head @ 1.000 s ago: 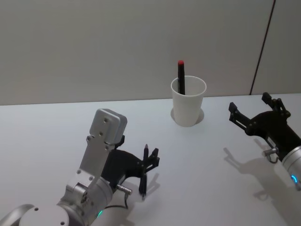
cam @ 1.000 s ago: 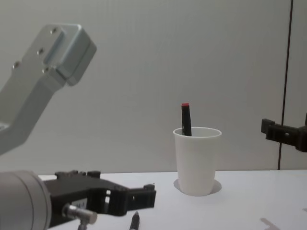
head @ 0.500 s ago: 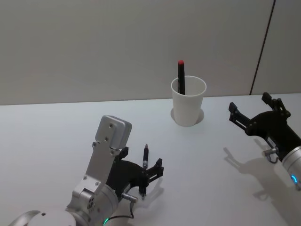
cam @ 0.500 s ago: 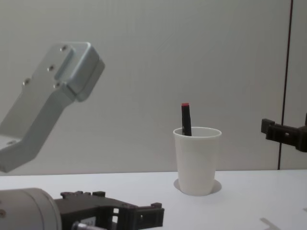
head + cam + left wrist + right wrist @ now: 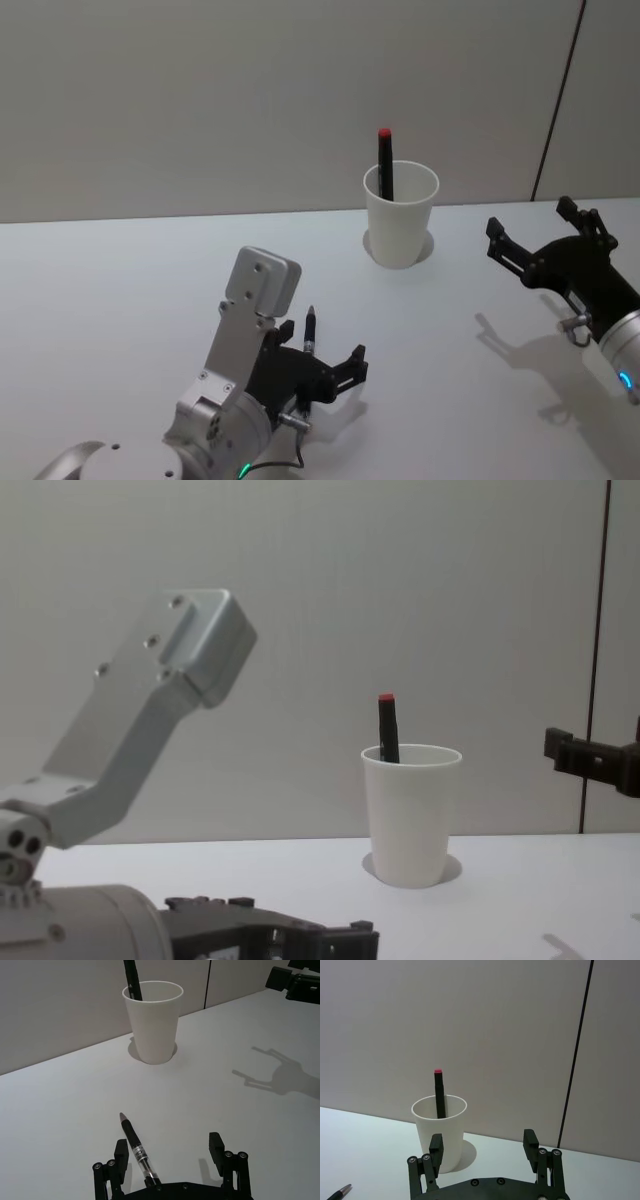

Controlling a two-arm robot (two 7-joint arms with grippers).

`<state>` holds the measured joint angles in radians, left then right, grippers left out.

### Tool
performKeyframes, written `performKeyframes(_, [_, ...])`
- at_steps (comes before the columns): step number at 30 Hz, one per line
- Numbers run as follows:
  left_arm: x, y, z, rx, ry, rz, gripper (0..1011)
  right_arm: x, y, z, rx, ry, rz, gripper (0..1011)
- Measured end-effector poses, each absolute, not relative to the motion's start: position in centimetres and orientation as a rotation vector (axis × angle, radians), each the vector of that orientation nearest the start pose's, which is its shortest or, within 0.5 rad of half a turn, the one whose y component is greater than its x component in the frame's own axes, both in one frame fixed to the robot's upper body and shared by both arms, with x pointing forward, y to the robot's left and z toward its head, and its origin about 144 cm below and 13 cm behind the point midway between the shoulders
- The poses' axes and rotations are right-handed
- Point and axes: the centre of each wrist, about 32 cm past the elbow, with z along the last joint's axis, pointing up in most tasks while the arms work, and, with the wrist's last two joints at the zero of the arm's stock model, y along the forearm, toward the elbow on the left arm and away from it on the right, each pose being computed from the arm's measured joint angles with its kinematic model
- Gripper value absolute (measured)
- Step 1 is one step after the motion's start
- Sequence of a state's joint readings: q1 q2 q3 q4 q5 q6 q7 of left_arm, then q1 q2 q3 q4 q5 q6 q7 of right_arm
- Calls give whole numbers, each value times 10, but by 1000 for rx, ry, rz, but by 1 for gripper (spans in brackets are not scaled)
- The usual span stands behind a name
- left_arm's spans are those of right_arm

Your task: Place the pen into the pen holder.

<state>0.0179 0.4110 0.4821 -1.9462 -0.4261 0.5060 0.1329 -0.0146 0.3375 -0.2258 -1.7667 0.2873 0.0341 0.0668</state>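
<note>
A dark pen (image 5: pixel 310 330) with a clear barrel lies flat on the white table (image 5: pixel 120 290). My left gripper (image 5: pixel 330 362) is down at the table, open, with the pen (image 5: pixel 135 1149) between its fingers, close beside one finger (image 5: pixel 120 1153) and far from the other. The pen holder (image 5: pixel 401 222) is a white paper cup standing upright at the back, and a black pen with a red cap (image 5: pixel 384 160) stands in it. My right gripper (image 5: pixel 533 222) hovers open at the right, facing the pen holder (image 5: pixel 439 1132).
A grey wall (image 5: pixel 200 100) rises just behind the cup, with a dark vertical seam (image 5: pixel 556 100) at the right. Bare table lies between the pen and the cup (image 5: pixel 152 1022). The left arm's grey link (image 5: pixel 150 720) stands tall at the left of the chest view.
My left arm has shifted right and settled lower, bringing its open fingers alongside the lying pen. The pen, the cup and the right arm have stayed put.
</note>
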Motion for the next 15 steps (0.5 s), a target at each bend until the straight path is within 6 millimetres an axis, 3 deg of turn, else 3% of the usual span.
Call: performKeyframes(15, [407,158,1204,351,244,1118,1001,443,-237,1189,26,-75,-1229,1001])
